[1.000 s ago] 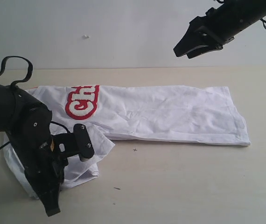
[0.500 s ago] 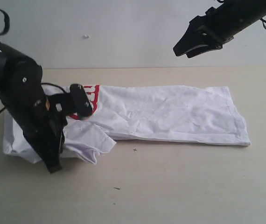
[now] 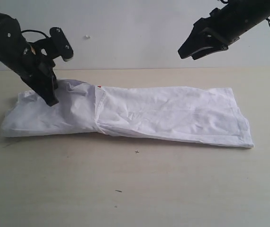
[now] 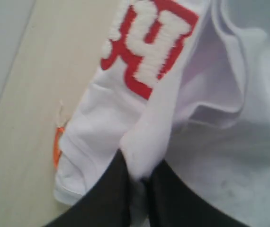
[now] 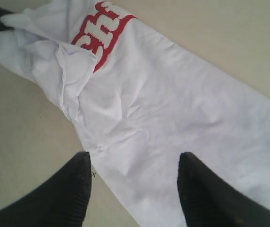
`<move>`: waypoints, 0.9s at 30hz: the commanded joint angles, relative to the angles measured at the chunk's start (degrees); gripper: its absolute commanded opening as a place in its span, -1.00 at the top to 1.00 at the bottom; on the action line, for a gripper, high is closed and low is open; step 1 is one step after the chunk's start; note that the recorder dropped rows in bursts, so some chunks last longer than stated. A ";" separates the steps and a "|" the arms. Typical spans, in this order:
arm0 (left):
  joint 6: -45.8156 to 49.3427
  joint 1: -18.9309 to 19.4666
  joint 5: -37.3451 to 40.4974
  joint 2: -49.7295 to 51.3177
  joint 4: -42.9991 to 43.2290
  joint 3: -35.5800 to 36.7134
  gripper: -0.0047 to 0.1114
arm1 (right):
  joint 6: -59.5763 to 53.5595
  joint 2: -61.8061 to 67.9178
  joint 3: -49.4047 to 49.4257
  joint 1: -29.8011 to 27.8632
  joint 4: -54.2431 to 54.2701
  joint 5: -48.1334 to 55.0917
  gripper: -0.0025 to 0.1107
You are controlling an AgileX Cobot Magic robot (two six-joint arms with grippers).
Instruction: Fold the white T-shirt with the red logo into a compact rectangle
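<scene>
The white T-shirt (image 3: 173, 116) lies on the table as a long strip running left to right. Its left part is folded over, so the red logo (image 3: 99, 87) shows only as a sliver in the exterior view. The wrist views show more of the logo (image 4: 151, 45) (image 5: 101, 28). My left gripper (image 3: 51, 96) is shut on a pinched fold of the shirt (image 4: 144, 142) at the strip's far left edge, beside the orange neck tag (image 4: 58, 144). High above the shirt's right half, my right gripper (image 3: 192, 49) (image 5: 134, 163) hangs open and holds nothing.
The beige table (image 3: 173, 189) reaches forward below the shirt and out of view. A pale wall (image 3: 125, 33) stands behind it. A few dark specks (image 3: 137, 152) lie on the table in front of the shirt.
My left gripper has carried the sleeve and side flap from the near left up and back across the shirt, covering most of the logo. The right arm has not moved.
</scene>
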 commanded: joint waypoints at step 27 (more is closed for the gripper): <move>5.67 5.69 -10.96 11.89 -10.26 -9.30 -0.89 | 1.09 -0.84 -0.28 0.03 -3.82 0.16 0.00</move>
